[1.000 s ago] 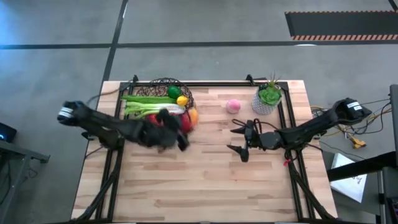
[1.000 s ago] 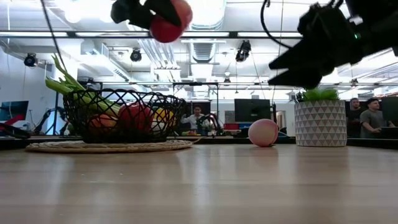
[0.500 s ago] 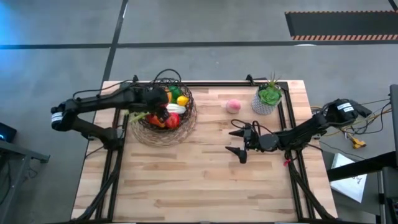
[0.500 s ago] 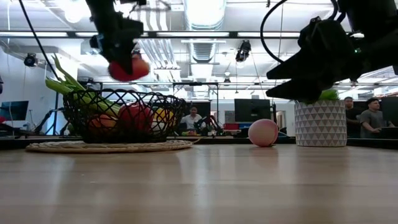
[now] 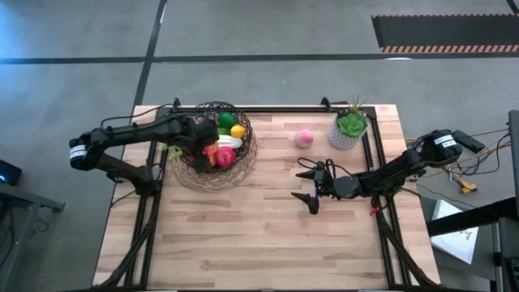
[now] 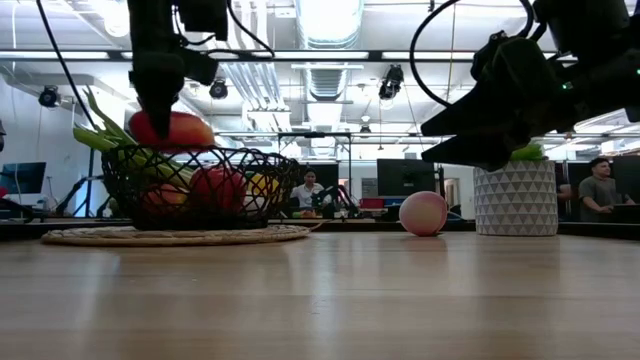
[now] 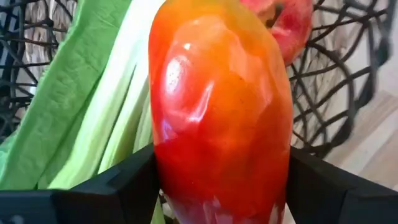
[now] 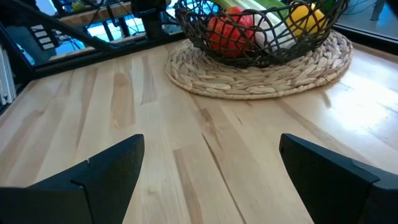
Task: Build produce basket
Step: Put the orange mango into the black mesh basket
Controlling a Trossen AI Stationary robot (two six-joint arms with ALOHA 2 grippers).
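Observation:
The dark wire basket [image 5: 243, 158] stands on a round woven mat [image 8: 261, 74] at the table's far left. It holds a tomato [image 8: 231, 26], a lemon [image 5: 237, 130], a lime [image 5: 226, 120], celery and a green pod [image 7: 68, 106]. My left gripper [image 5: 204, 144] is over the basket, shut on the red-orange mango [image 6: 170, 130] at rim height. A pink peach [image 5: 303, 138] rests on the table, right of the basket. My right gripper [image 5: 310, 185] hangs open and empty above the table's middle, near the peach. My left gripper pinches the mango between its two fingers [image 7: 118, 180], one on each long side [image 7: 168, 155]. The fingers come from above, pointing down into the basket. The mango's free end points away from the wrist; whether it touches the produce below, I cannot tell.
A green plant in a white patterned pot [image 5: 350, 128] stands at the far right, right of the peach. Bare wooden table [image 5: 259, 235] spreads over the near half. People show in the room behind the table [image 6: 598, 195].
My left gripper has carried the mango from high above the basket's near side toward the table's far left, over the basket, and down to rim height. It has stayed shut on the mango throughout.

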